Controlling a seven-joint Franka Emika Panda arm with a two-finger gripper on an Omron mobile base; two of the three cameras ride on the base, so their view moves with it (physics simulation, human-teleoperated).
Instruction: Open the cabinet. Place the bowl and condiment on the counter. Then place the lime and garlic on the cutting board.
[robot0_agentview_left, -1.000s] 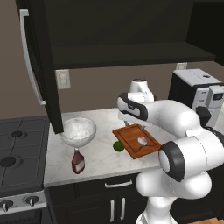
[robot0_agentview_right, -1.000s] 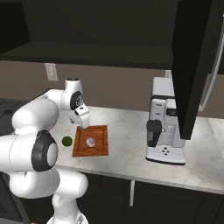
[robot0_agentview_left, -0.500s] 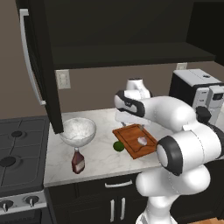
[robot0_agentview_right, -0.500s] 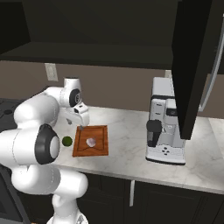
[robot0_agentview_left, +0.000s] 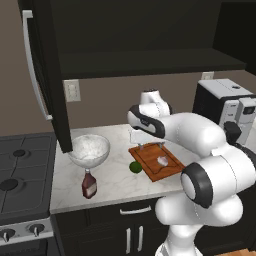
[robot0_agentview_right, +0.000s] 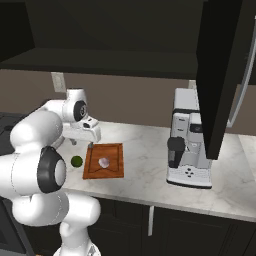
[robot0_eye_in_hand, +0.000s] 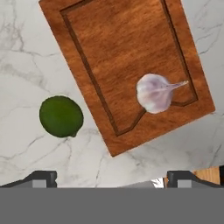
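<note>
The arm has swung toward the stove side; the end effector (robot0_eye_in_hand: 111, 181) hovers spread wide and empty, the lime (robot0_eye_in_hand: 61, 116) (on the desk (robot0_eye_in_hand: 26, 48), beside the cutting board (robot0_eye_in_hand: 118, 57)) at 9 o'clock in the hand view.

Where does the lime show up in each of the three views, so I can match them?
Left base view: the lime lies on the counter, just off the left edge of the cutting board.
Right base view: lime left of the board.
Hand view: lime left of centre, on marble beside the board.
Shared landmark: the garlic on the board.
</note>
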